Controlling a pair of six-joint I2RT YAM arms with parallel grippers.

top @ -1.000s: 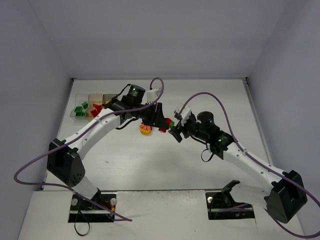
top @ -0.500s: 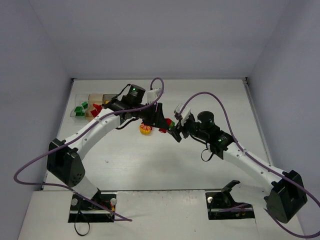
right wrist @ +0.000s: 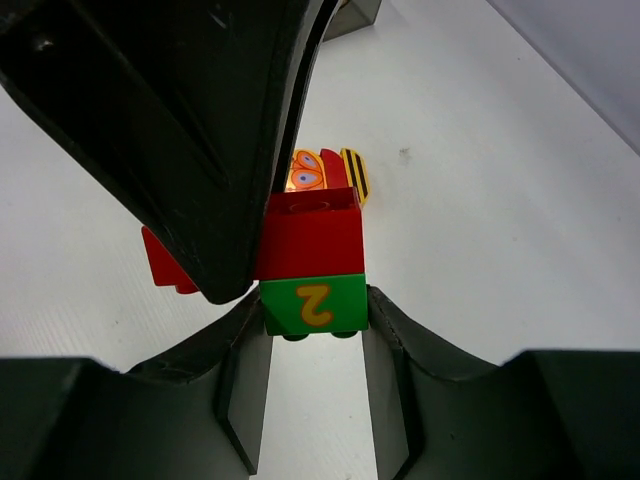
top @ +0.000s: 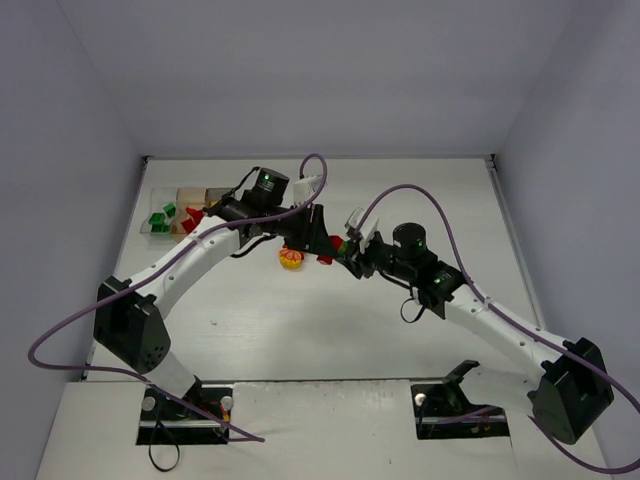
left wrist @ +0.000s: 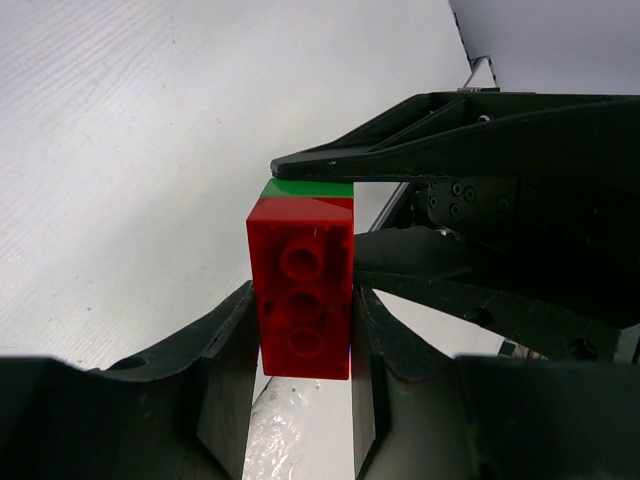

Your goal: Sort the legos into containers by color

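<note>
My left gripper [left wrist: 300, 335] grips the red brick [left wrist: 300, 270] and my right gripper [right wrist: 315, 325] is closed on the green brick [right wrist: 313, 305] stuck to it, the pair held near mid-table, well apart from the containers [top: 188, 196] at the far left.

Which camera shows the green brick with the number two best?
The right wrist view: the green brick fills the middle, yellow 2 clear, pinched in the right gripper. The left wrist view shows only a green sliver above the red brick; the top view, a tiny speck.
</note>
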